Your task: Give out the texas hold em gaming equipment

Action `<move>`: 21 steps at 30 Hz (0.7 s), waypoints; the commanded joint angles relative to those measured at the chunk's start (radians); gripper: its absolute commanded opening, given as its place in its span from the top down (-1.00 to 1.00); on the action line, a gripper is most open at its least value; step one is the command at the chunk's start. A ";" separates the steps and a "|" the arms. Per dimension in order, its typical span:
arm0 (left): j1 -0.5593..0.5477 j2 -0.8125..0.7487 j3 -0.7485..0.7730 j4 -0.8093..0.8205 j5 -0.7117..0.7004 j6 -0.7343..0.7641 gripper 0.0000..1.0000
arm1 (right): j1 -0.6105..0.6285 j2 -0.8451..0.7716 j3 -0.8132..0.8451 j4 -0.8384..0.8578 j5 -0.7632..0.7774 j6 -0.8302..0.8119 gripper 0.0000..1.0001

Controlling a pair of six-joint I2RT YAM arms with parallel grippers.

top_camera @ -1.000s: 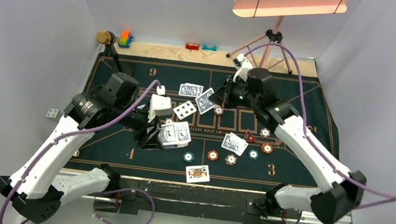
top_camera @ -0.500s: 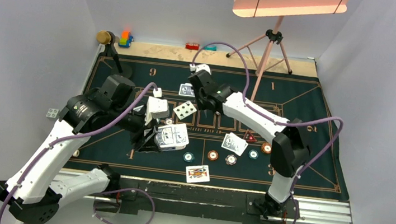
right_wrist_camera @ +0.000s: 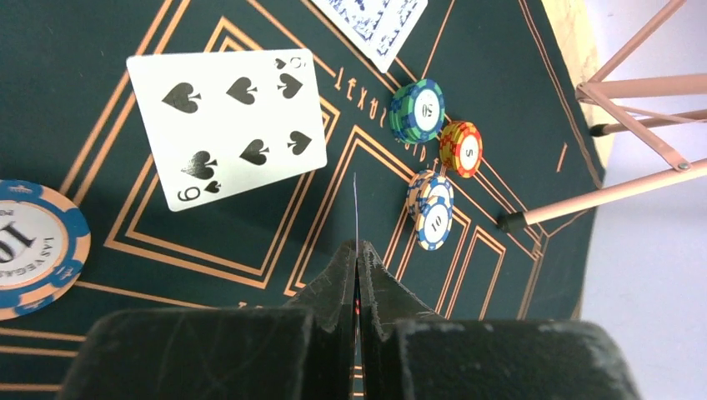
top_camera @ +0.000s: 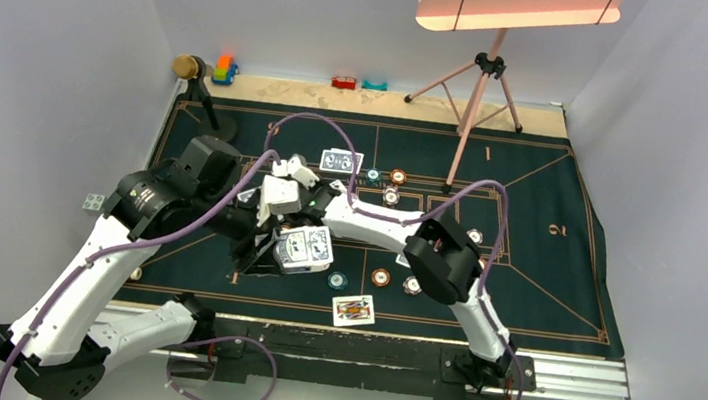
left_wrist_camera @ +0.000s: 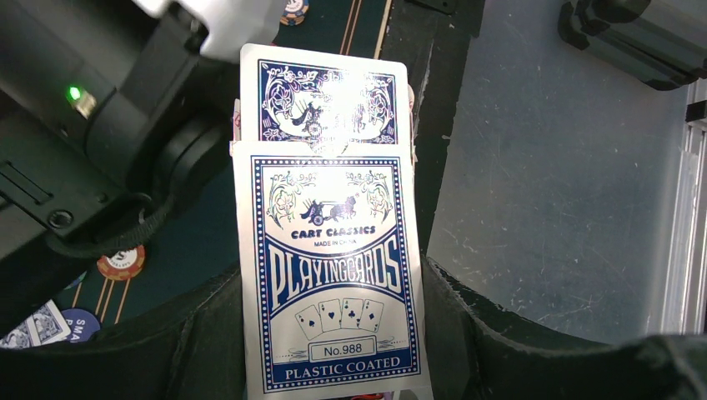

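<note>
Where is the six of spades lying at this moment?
In the right wrist view, the six of spades lies face up on the felt mat at upper left, between a blue and orange chip on its left and a green chip stack on its right.

On mat, near front edge: face-up card. Just behind it, row of three chips. Farther back, face-down cards, chip cluster to their right. Along far bench edge, toy blocks, tripod to their right.
</note>
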 commanded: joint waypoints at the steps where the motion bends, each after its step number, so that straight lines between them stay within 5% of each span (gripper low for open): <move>1: 0.007 -0.009 0.037 0.010 0.041 0.002 1.00 | 0.002 0.007 0.020 0.031 0.144 -0.054 1.00; 21: 0.007 -0.003 0.046 0.009 0.039 0.000 1.00 | 0.053 0.154 0.062 0.073 0.026 0.011 1.00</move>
